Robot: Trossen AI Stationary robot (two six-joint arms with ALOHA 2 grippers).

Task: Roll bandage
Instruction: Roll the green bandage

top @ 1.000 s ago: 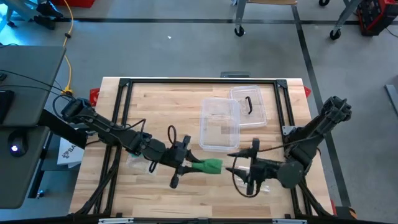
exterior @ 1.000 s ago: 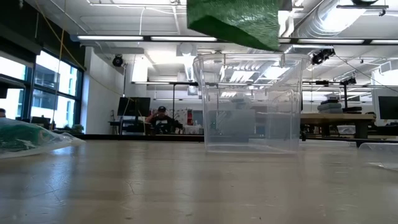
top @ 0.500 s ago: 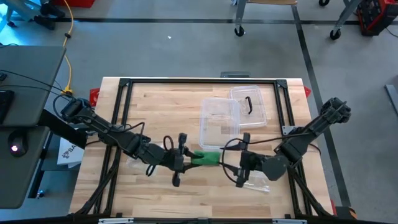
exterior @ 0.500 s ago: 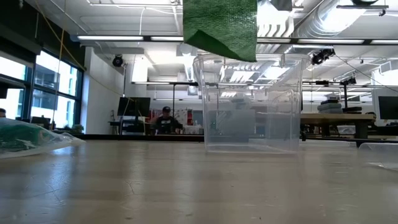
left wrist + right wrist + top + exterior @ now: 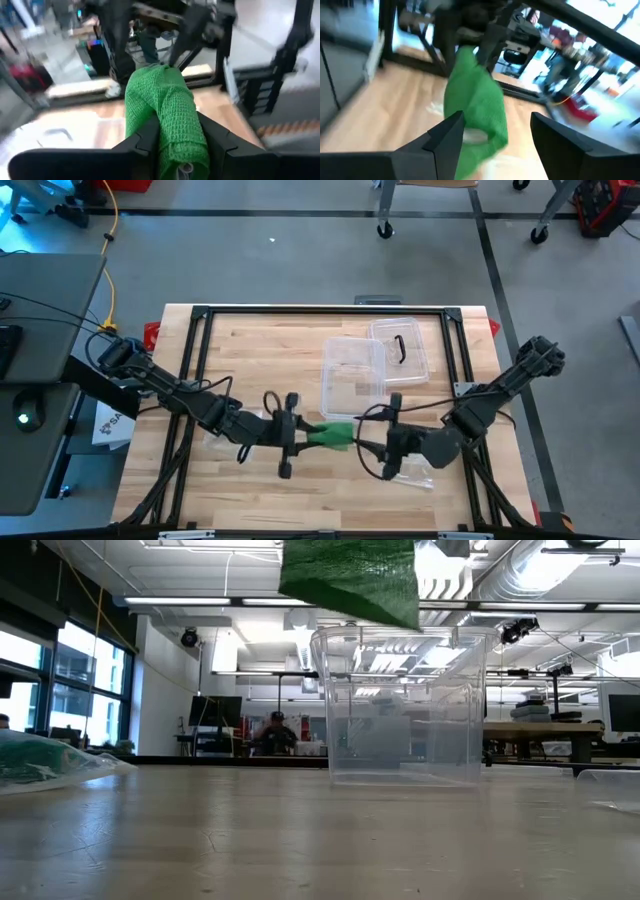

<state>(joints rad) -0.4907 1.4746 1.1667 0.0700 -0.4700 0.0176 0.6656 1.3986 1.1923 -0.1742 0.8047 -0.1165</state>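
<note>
A green bandage (image 5: pixel 335 436) hangs in the air between my two grippers, near the table's front middle. It shows high in the low view (image 5: pixel 350 580), clear of the table. My left gripper (image 5: pixel 300 436) is shut on its left end. My right gripper (image 5: pixel 376 442) is open at its right end. In the right wrist view the fingers (image 5: pixel 445 137) stand on either side of the bandage (image 5: pixel 475 112). I cannot tell whether they touch it. My left gripper pinches the bandage's rolled end (image 5: pixel 176 131) between its two fingers, one on each side. It comes level from the table's left. The rest of the bandage (image 5: pixel 157 90) sticks out past the fingertips toward my right gripper, lifted clear of the table.
A clear plastic box (image 5: pixel 352 380) stands just behind the grippers, with its lid (image 5: pixel 402 348) beside it at the far right. A plastic wrapper (image 5: pixel 218 442) lies under the left arm. Another wrapper (image 5: pixel 415 472) lies under the right gripper. A person sits far off in the room (image 5: pixel 277 732).
My right gripper has moved toward the table's left, up to the bandage's free end, and now stands around it. My left gripper has turned a little, and the bandage has tilted and shifted slightly toward the far edge while staying clear of the table.
</note>
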